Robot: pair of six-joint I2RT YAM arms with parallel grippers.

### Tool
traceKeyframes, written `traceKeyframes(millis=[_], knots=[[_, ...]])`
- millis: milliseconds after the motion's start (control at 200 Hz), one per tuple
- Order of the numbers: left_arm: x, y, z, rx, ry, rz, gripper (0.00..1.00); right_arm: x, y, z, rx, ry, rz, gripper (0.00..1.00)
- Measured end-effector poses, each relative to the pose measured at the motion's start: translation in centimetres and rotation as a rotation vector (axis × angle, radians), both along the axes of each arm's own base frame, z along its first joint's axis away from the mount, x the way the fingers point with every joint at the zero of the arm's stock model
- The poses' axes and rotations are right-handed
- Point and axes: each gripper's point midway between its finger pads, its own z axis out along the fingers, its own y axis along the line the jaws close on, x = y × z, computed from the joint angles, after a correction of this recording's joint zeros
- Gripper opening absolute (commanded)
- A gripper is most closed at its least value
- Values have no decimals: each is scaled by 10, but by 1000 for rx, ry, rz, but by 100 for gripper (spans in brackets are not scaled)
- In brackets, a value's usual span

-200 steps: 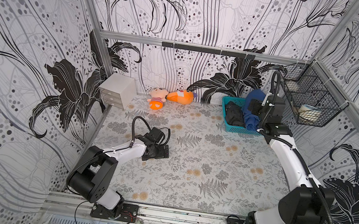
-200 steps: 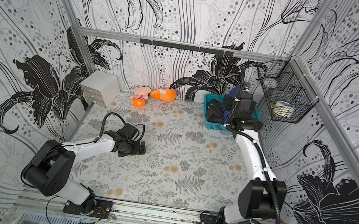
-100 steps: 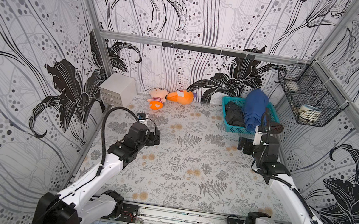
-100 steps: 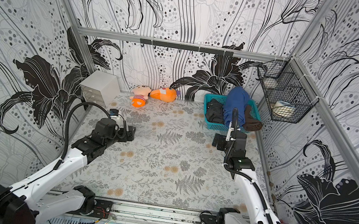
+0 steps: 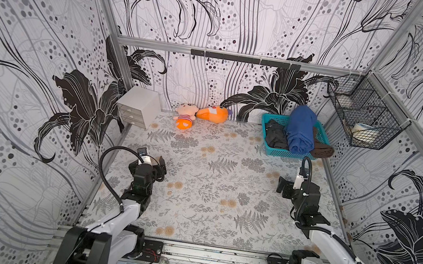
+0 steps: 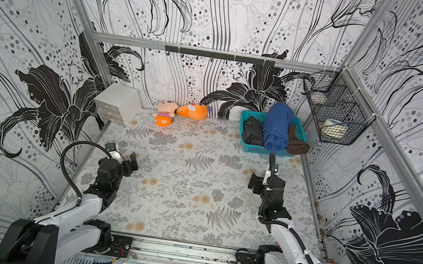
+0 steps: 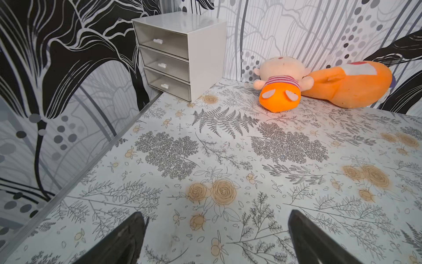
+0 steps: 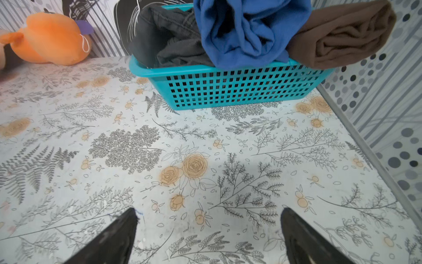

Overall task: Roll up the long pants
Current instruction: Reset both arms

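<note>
The long pants (image 5: 300, 130) (image 6: 277, 128) are a royal-blue roll of fabric lying across the teal basket (image 5: 278, 151) (image 6: 256, 148) at the back right. In the right wrist view the pants (image 8: 246, 29) hang over the basket's rim (image 8: 228, 89). My right gripper (image 5: 287, 187) (image 6: 255, 182) (image 8: 207, 212) hovers open and empty over the table, well short of the basket. On the left side of the table, my left gripper (image 5: 156, 162) (image 6: 129, 160) (image 7: 214, 217) is also open with nothing between its fingers.
A dark grey garment (image 5: 275, 133) and a brown roll (image 5: 321, 149) flank the pants in the basket. Two plush toys (image 5: 186, 114) (image 5: 211, 113) lie at the back wall beside a white drawer unit (image 5: 139, 106). A black wire basket (image 5: 362, 124) hangs on the right wall.
My right gripper has drawn back from over the basket towards the front, leaving the blue roll there. The left arm has lifted and pulled back towards the front left.
</note>
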Motion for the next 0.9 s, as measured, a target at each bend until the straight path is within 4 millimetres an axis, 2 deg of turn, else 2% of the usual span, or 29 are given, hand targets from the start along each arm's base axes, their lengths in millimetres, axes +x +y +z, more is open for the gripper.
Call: traceKeyframes(millis=[175, 380, 476, 656, 776, 901], knots=[[21, -3, -29, 66, 46, -41, 99, 3, 0, -34, -47, 30, 15, 99], [29, 1, -39, 92, -4, -37, 99, 19, -1, -20, -100, -57, 15, 99], [31, 1, -31, 94, -36, -39, 99, 26, -1, -17, -118, -83, 14, 99], [37, -3, -22, 93, -68, -61, 99, 38, 0, -37, -145, -38, 20, 99], [38, -4, -19, 94, -82, -69, 99, 43, -3, -33, -148, -71, -2, 99], [41, -2, -18, 93, -75, -63, 99, 46, -6, -39, -144, -52, -18, 99]])
